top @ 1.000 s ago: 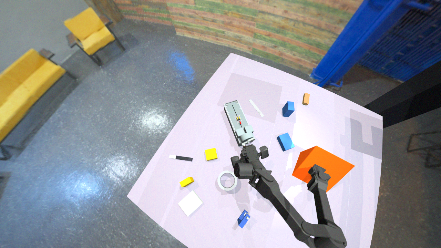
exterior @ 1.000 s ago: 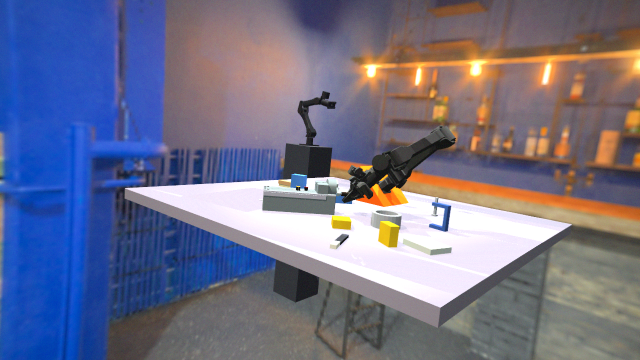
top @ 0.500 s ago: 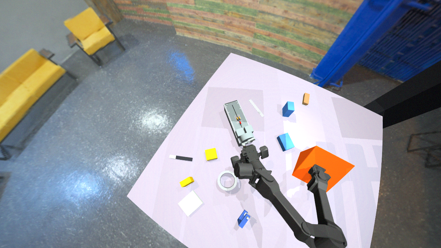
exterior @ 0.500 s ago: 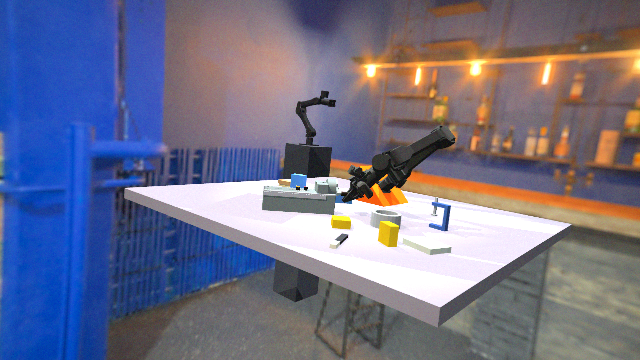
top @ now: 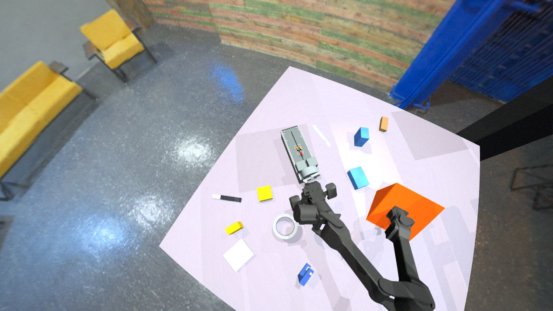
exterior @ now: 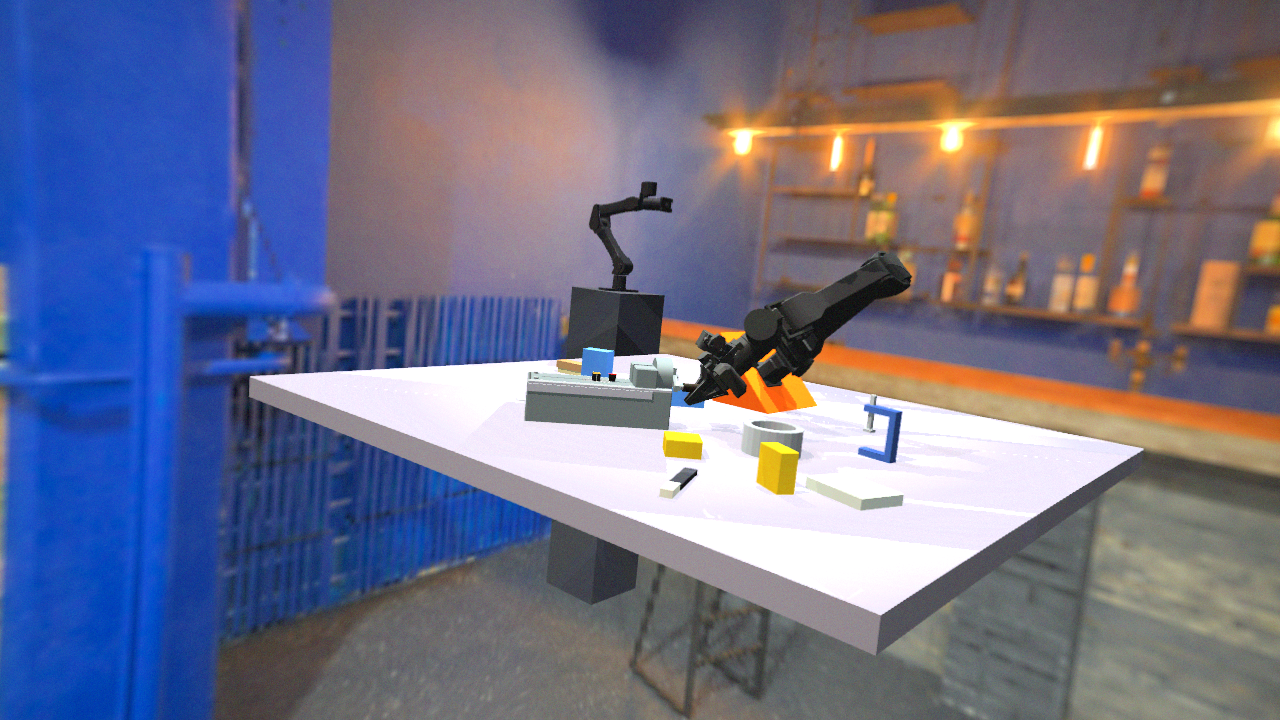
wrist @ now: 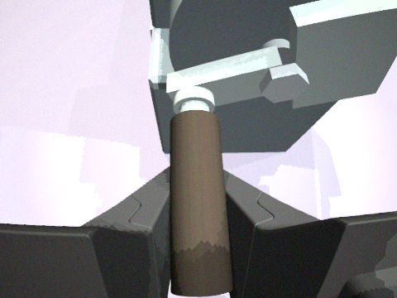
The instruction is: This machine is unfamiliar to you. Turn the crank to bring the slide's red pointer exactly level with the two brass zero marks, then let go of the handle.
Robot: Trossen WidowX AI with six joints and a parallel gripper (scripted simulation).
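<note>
The grey machine (top: 290, 144) (exterior: 595, 407) has a long slot in its top. Its red pointer (top: 301, 153) (exterior: 612, 377) stands apart from the brass zero marks (top: 298, 148) (exterior: 596, 377), on the side nearer the crank housing. The crank arm (wrist: 231, 68) carries a brown handle (wrist: 196, 174) that points toward the wrist camera. My gripper (wrist: 192, 175) (exterior: 689, 394) is shut on the handle, with one finger on each side. In the top view the arm hides the handle and the fingertips.
A grey ring (top: 275, 233) (exterior: 771, 441), yellow blocks (top: 265, 193) (top: 234, 228) and a black and white bar (top: 228, 198) lie beside the arm. Blue blocks (top: 357, 177) (top: 361, 137) and an orange block (top: 421, 208) stand on its other side. A blue clamp (top: 304, 275) (exterior: 893, 436) stands near the bottom of the top view.
</note>
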